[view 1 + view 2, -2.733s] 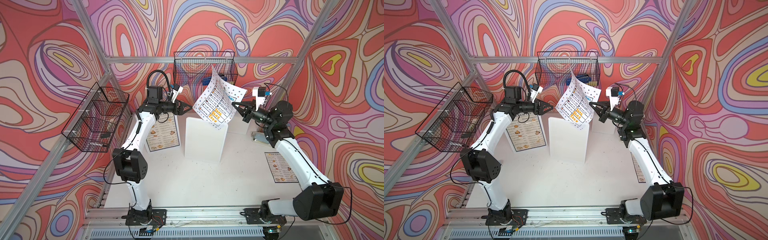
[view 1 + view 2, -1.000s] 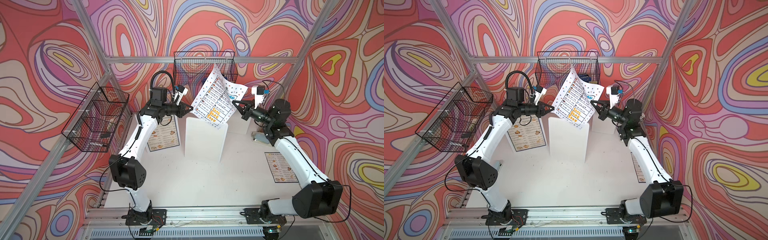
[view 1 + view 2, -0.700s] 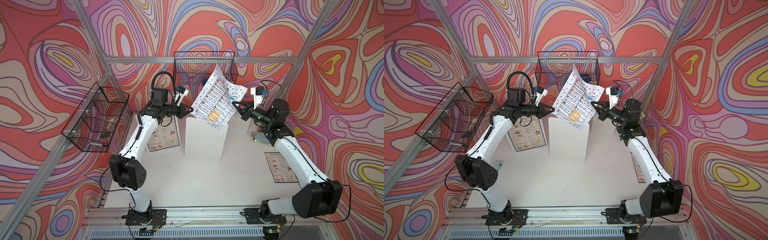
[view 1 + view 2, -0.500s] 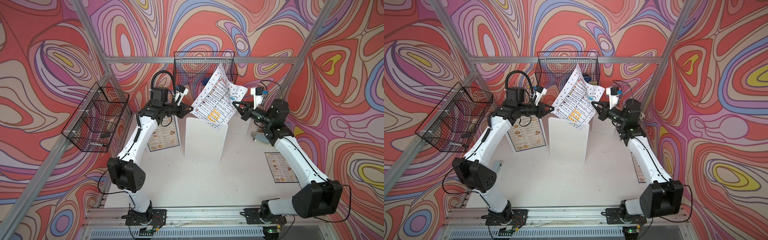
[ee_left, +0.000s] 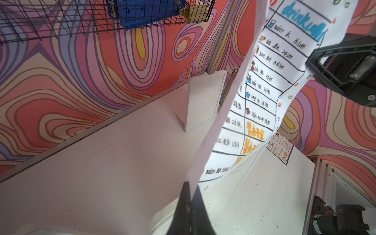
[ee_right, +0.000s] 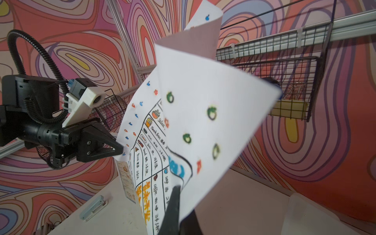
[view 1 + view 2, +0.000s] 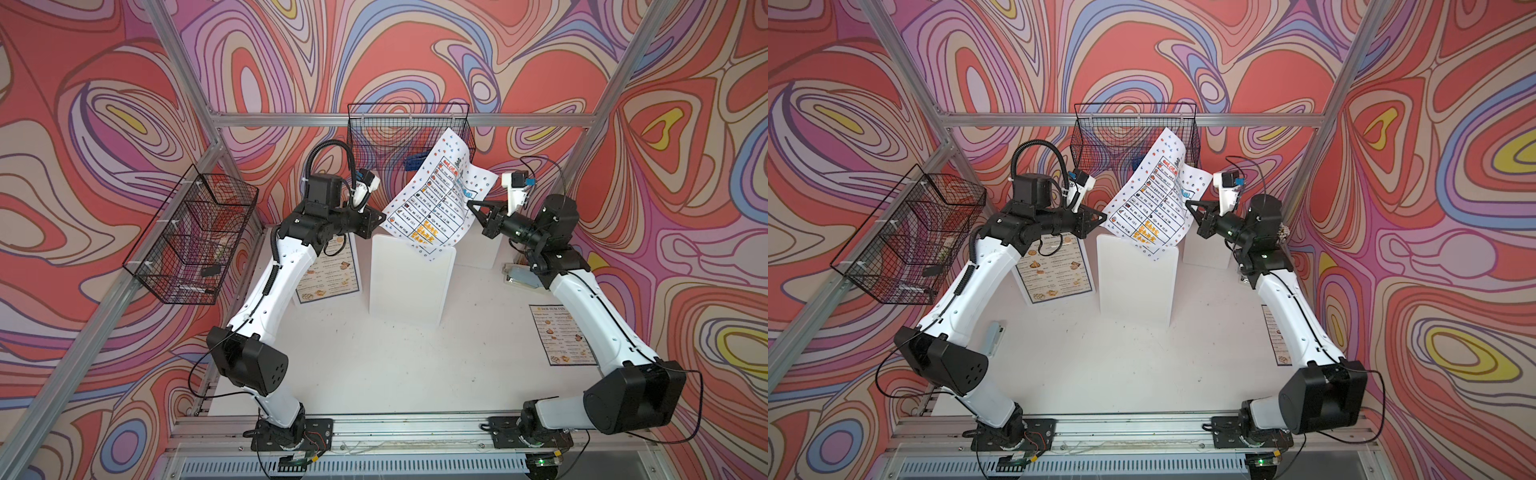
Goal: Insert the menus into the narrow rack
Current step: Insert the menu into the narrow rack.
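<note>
- Swirl-patterned walls around white table [image 7: 374, 365].
- White menu [image 7: 436, 208] aloft, curled, long axis slanting up toward back wire basket [image 7: 374, 137], lower end over white upright panel [image 7: 405, 286].
- Pinched at opposite edges by left gripper [image 7: 381, 218] and right gripper [image 7: 470, 203].
- Blue-bordered menu [image 7: 332, 286] upright beneath left arm; smaller menu [image 7: 559, 336] flat beside right arm.

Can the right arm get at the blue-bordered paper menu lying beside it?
Probably not: the right gripper is shut on the white icon-dotted paper menu. Otherwise the blue-bordered menu lies uncovered.
</note>
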Motion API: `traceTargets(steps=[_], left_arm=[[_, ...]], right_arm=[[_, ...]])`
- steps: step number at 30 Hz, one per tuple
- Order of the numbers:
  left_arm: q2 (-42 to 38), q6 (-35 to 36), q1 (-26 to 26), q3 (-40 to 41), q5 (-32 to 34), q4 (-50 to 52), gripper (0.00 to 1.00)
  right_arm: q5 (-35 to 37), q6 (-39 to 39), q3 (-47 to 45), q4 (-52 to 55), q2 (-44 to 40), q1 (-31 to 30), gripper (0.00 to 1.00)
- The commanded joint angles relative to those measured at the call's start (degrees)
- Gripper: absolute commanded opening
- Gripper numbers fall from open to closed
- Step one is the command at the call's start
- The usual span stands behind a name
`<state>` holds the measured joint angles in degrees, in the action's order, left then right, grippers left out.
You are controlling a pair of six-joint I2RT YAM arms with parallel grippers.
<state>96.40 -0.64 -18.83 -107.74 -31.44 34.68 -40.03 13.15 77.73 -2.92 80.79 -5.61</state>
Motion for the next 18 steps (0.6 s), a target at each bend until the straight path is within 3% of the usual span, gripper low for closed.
traceTargets(steps=[1, 10, 11, 13, 14, 18], left_arm=[[-2.32, 0.86, -0.60, -0.30, 3.36, 1.03, 0.00], [-1.48, 5.71, -1.21, 3.59, 0.21, -0.69, 0.00], [-1.61, 6.47, -1.23, 4.41, 0.12, -1.41, 0.04], [-1.91, 7.05, -1.19, 6.21, 1.98, -3.17, 0.44], [-2.00, 7.29, -1.14, 6.67, 2.89, -3.58, 0.59], [-2.18, 7.64, -1.12, 7.28, 2.45, -3.95, 0.81]], right_arm=[[0.20, -0.71, 1.09, 1.75, 0.96, -0.02, 0.00], [-0.84, -1.90, 2.49, 3.77, 1.12, 0.02, 0.00], [-0.95, -1.90, 2.77, 3.76, 1.13, -0.01, 0.00], [-1.14, -1.99, 3.66, 4.20, 1.21, -0.01, 0.00], [-1.39, -1.98, 4.34, 4.47, 1.34, -0.01, 0.00], [-3.77, -2.58, 5.78, 4.69, 1.90, 0.04, 0.00]])
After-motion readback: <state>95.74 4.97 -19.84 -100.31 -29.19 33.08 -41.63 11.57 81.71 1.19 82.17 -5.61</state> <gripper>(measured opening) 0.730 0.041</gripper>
